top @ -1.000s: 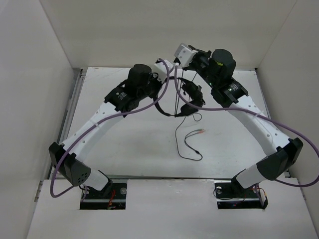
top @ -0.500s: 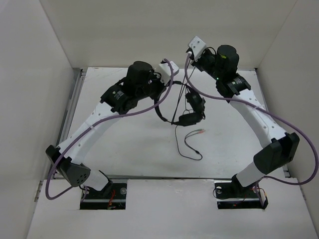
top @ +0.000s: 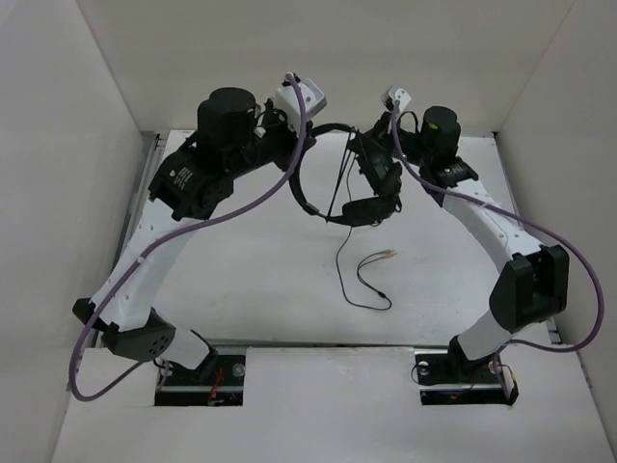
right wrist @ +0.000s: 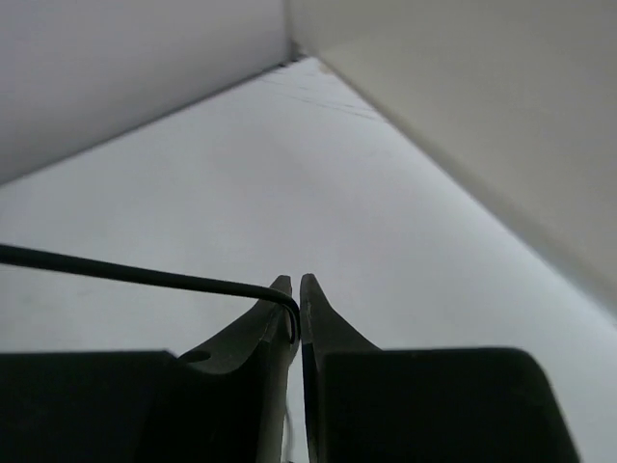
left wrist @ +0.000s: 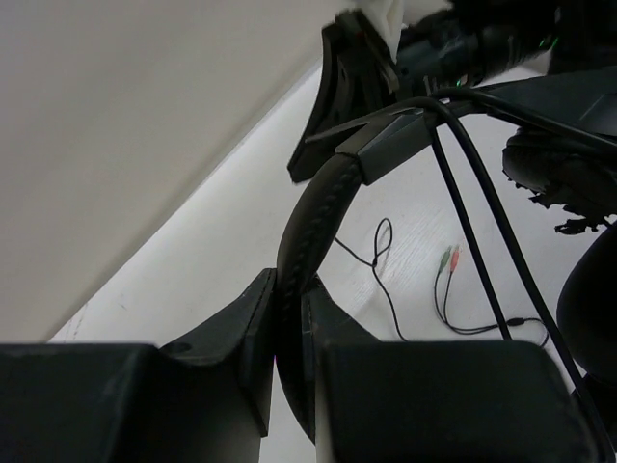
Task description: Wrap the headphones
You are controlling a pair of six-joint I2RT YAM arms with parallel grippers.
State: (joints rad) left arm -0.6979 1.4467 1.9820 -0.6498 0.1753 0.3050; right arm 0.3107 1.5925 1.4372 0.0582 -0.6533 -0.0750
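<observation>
The black headphones hang in the air above the back of the table. My left gripper (top: 290, 159) is shut on the padded headband (left wrist: 316, 207), which also shows as an arc in the top view (top: 301, 198). The two earcups (top: 371, 204) hang at the right end of the arc. My right gripper (top: 368, 143) is shut on the thin black cable (right wrist: 125, 273) close to the earcups. The cable (top: 339, 260) drops to the table and loops there. Its red and green plugs (top: 388, 256) lie on the table and also show in the left wrist view (left wrist: 448, 258).
White walls enclose the table on the left, back and right. The back wall (top: 328, 58) is close behind both wrists. Purple arm cables (top: 241, 214) sag beside each arm. The arm bases (top: 202, 371) stand at the near edge.
The left arm has risen and moved toward the back wall, carrying the headphones up. The left arm has swung left, and the right gripper has come down next to the earcups.
</observation>
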